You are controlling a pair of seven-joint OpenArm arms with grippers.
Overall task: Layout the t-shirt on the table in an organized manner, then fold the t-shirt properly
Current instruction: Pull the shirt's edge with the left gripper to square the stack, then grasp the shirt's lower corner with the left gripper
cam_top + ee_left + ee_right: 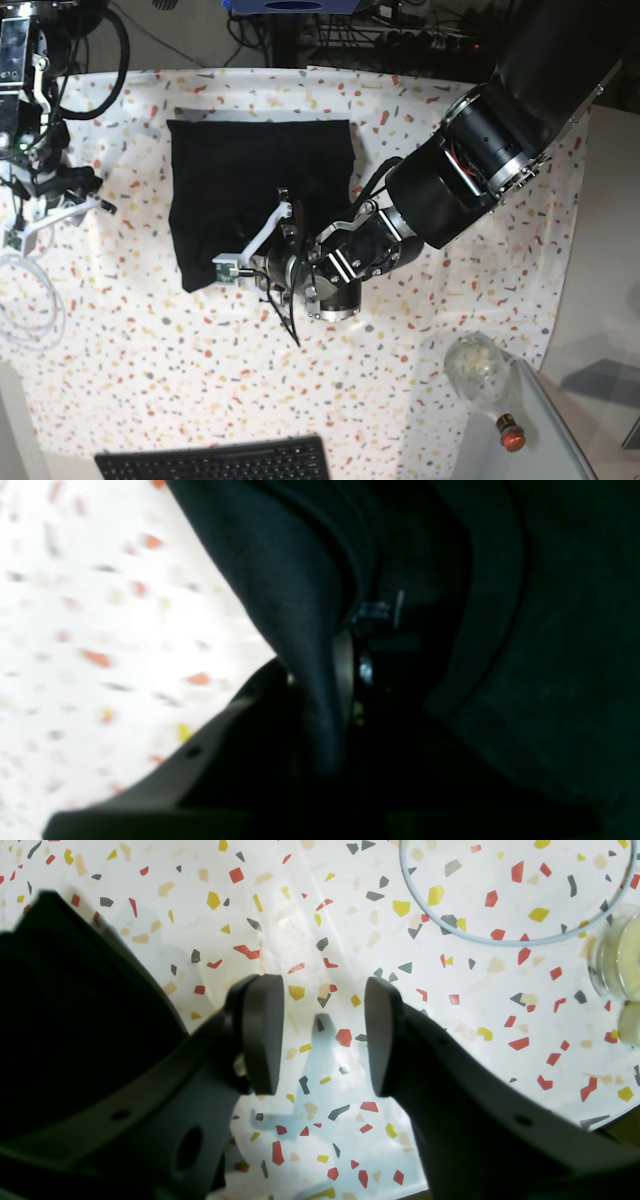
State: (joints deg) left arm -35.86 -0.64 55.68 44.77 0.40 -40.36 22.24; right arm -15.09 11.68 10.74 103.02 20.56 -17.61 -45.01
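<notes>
The black t-shirt (pixel 255 185) lies as a folded rectangle on the speckled table (pixel 150 350), left of centre in the base view. My left gripper (pixel 285 245) is at the shirt's lower right edge. In the left wrist view it (pixel 325 680) is shut on a raised fold of the t-shirt (pixel 295 605), with a tiny pale label mark beside it. My right gripper (pixel 322 1035) is open and empty above the bare table (pixel 325 930). In the base view it (pixel 55 210) hovers at the table's left edge, apart from the shirt.
A thin white cable (pixel 500 940) loops on the table by the right gripper, and shows at the left edge in the base view (pixel 25 300). A clear glass object (pixel 615 960) sits nearby. A black keyboard (pixel 215 462) lies at the front; a clear bulb-like object (pixel 475 368) front right.
</notes>
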